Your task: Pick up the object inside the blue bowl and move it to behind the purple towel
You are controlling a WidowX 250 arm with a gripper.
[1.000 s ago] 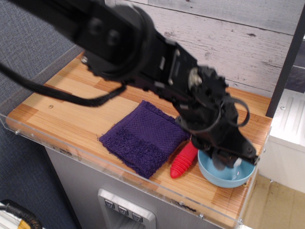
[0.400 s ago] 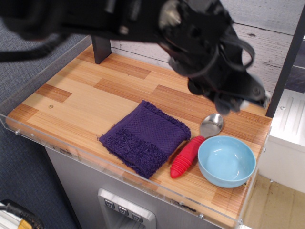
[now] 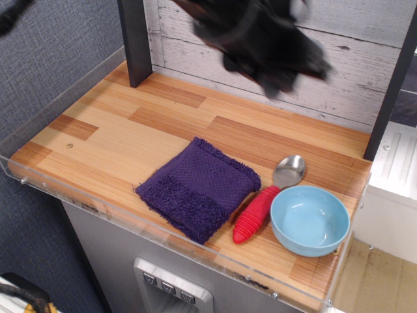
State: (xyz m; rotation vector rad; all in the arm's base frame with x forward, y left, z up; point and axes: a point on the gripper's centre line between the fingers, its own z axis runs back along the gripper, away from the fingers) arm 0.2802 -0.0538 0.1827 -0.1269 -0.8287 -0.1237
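Note:
The light-blue bowl (image 3: 309, 220) stands at the front right of the wooden table and is empty. The purple towel (image 3: 199, 186) lies flat at the front middle, left of the bowl. My gripper (image 3: 279, 73) is a dark motion-blurred mass high over the table's back, above and behind the towel and bowl. A grey lump at its lower tip looks like the grey plush toy (image 3: 285, 81); the blur hides its outline and the jaws. The toy lies nowhere on the table.
A red-handled metal spoon (image 3: 264, 202) lies between the towel and the bowl. A dark post (image 3: 135, 40) stands at the back left. A clear acrylic rim (image 3: 163, 229) runs along the table's front edge, and a plank wall closes the back.
The gripper rose out of the bowl, taking the toy with it, then moved up, left and back. The bowl is now empty and the spoon uncovered.

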